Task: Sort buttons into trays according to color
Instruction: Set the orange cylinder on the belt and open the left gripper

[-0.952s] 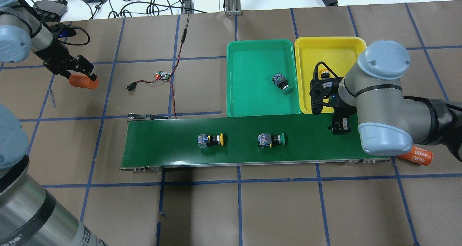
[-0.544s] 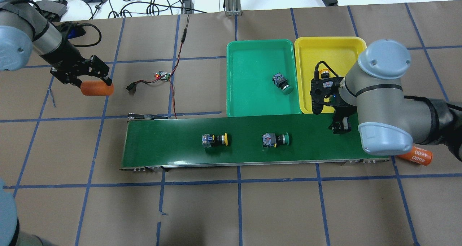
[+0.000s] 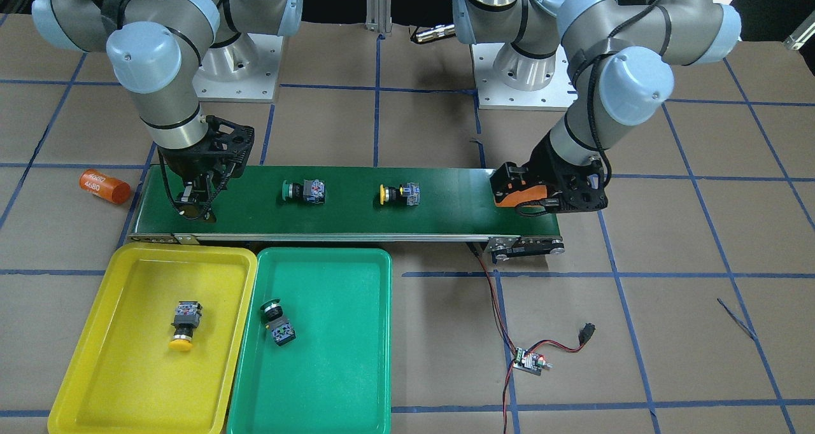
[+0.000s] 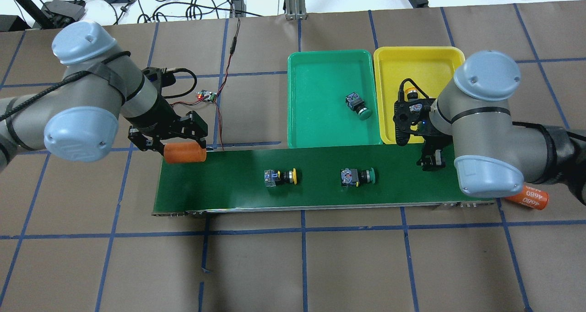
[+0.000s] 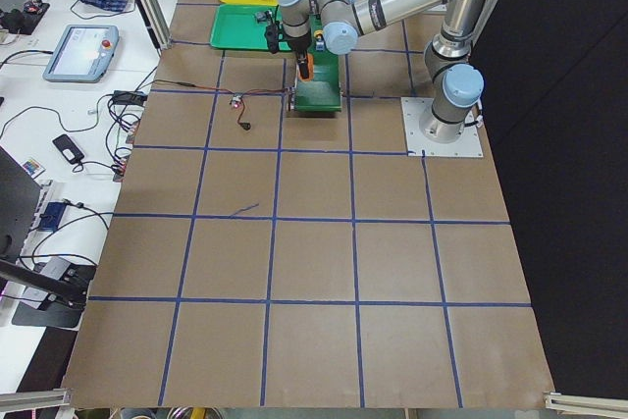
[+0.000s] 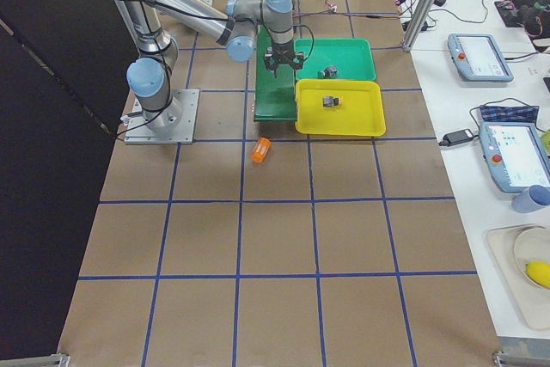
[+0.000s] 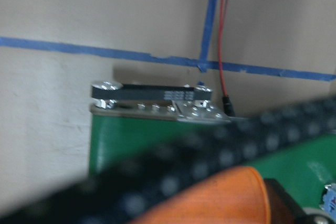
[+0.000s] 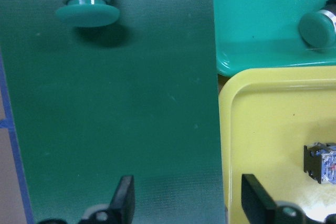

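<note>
A yellow button (image 4: pixel 281 176) and a green button (image 4: pixel 357 176) lie on the dark green belt (image 4: pixel 219 190). Another green button (image 4: pixel 357 106) lies in the green tray (image 4: pixel 316 74). Another yellow button (image 3: pixel 183 324) lies in the yellow tray (image 3: pixel 114 370). My left gripper (image 4: pixel 183 148) is shut on an orange cylinder (image 4: pixel 184 153) just over the belt's left end. My right gripper (image 4: pixel 430 161) is open and empty over the belt's right end, beside the yellow tray. In the right wrist view the green button's cap (image 8: pixel 86 11) lies ahead of the open fingers (image 8: pixel 125 198).
A second orange cylinder (image 4: pixel 529 197) lies on the table off the belt's right end. A small circuit board (image 4: pixel 207 96) with red and black wires lies behind the belt's left end. The two trays stand side by side against the belt's far edge.
My left arm has swung right and nearer, carrying the orange cylinder to the belt's left end. Both buttons on the belt have moved right. The right arm has not moved.
</note>
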